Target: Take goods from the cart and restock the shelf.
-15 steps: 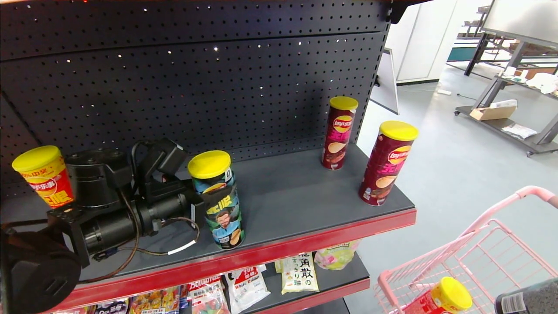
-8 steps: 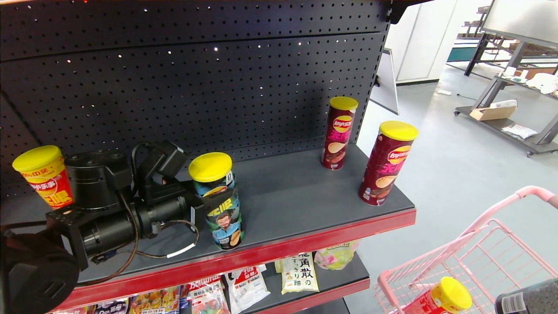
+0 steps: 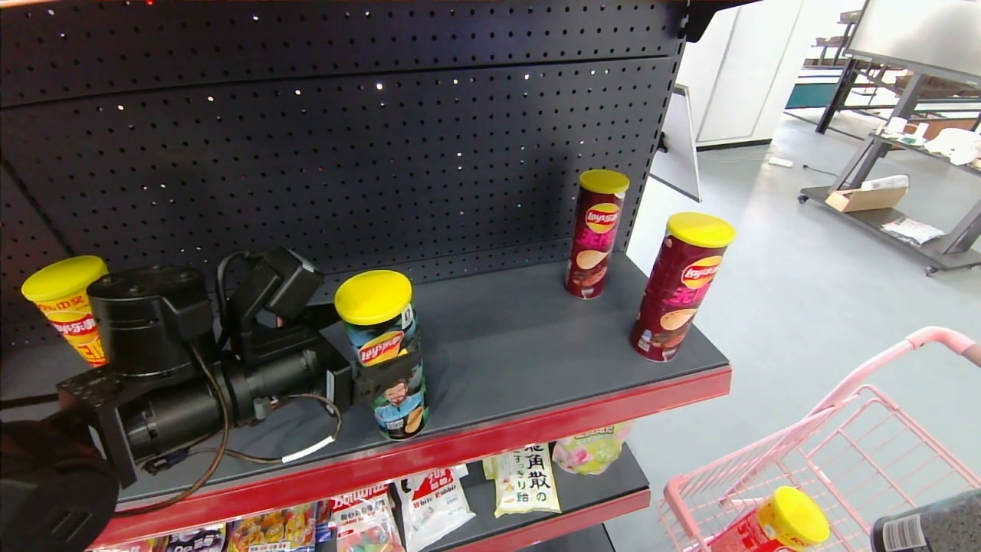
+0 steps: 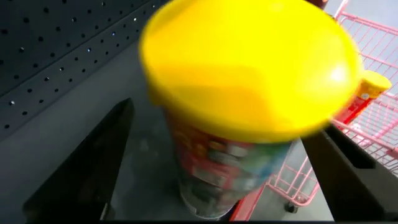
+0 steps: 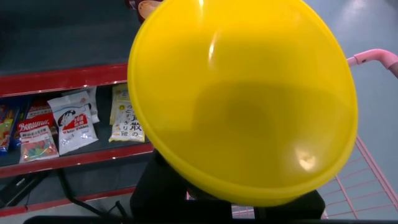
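Standing upright on the top shelf (image 3: 521,345), close to its red front lip, the teal chip can (image 3: 398,402) has its long axis vertical, with the yellow lid up and the base on the board. The left tool (image 3: 385,362) is open around the can's middle, one finger across the front of the label. I judge the can light, a thin smooth-printed tube that is a little slick, easy to dent and quick to topple. Mid-body, below the lid, looks like the right hold, with a modest squeeze. A red chip can (image 3: 774,525) sits lid-up at the pink cart (image 3: 843,429), at the right tool (image 5: 236,208) — that tool grips it.
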